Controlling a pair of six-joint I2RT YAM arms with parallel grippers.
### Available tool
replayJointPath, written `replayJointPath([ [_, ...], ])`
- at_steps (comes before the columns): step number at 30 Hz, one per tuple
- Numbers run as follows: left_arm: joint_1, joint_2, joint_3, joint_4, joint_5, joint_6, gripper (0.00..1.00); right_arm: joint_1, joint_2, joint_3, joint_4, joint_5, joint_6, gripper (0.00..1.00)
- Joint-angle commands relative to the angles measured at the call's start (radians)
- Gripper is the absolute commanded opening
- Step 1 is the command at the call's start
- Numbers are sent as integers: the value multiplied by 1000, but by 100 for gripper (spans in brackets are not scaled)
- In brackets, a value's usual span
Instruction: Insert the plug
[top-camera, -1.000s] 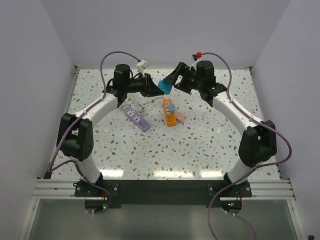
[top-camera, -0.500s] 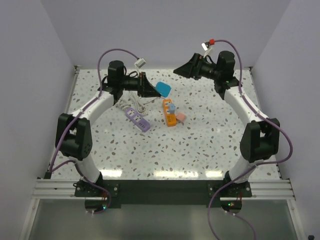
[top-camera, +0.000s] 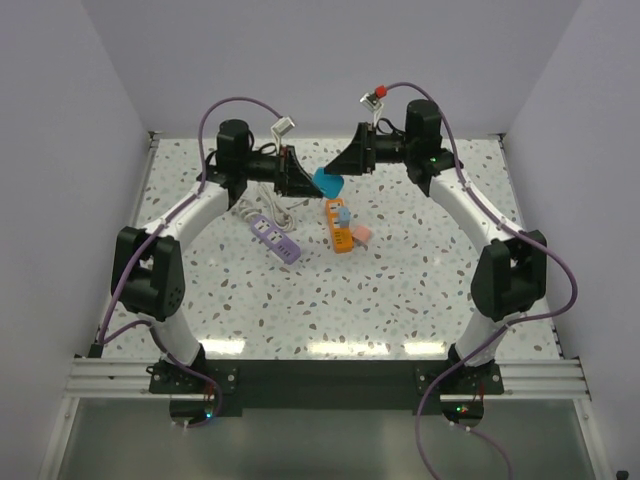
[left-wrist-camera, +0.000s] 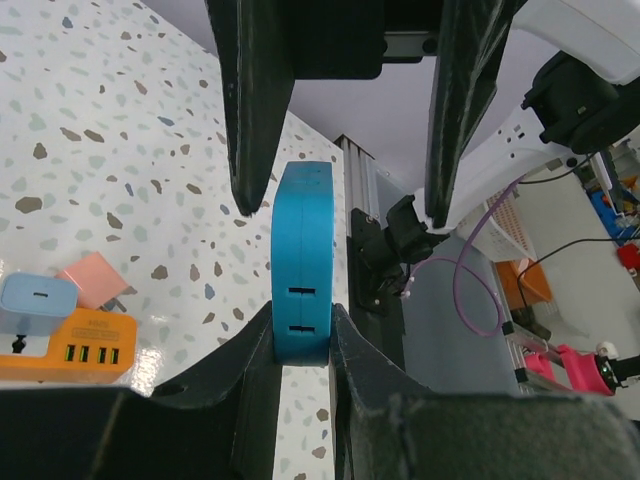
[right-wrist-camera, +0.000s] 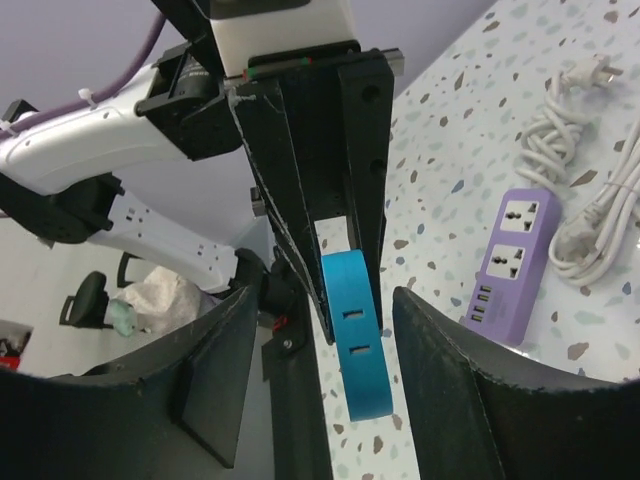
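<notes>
The blue plug (left-wrist-camera: 303, 260) is seen as smooth, matt plastic. The table (top-camera: 400, 290) is finished in a glossy, speckled stone pattern. The left tool (left-wrist-camera: 303, 322) is moulded in matt black, grainy plastic.

Pale lavender walls (top-camera: 60, 150), speckled terrazzo tabletop (top-camera: 400, 290), aluminium rail (top-camera: 545, 377) at near edge

Plug (top-camera: 328, 183) sits between left claw (top-camera: 308, 180) and right claw (top-camera: 342, 168)
</notes>
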Motion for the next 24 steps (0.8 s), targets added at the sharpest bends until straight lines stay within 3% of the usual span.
replayJointPath([
  [1,-10,-6,53,44,29,-20,0,12,1,54,-125,-65,-101,59],
  [7,-13,-4,61,46,23,-21,0,20,-11,44,-254,-69,-176,51],
  [11,-13,-6,59,40,4,-24,0,26,-14,54,-300,-71,-205,32],
  [12,-13,-4,58,40,1,-26,0,26,-12,56,-312,-71,-221,21],
  [16,-13,-1,56,43,-19,-44,0,31,-14,65,-366,-60,-258,1],
  [24,-16,6,55,50,-19,-64,0,40,-34,61,-397,-23,-299,0],
])
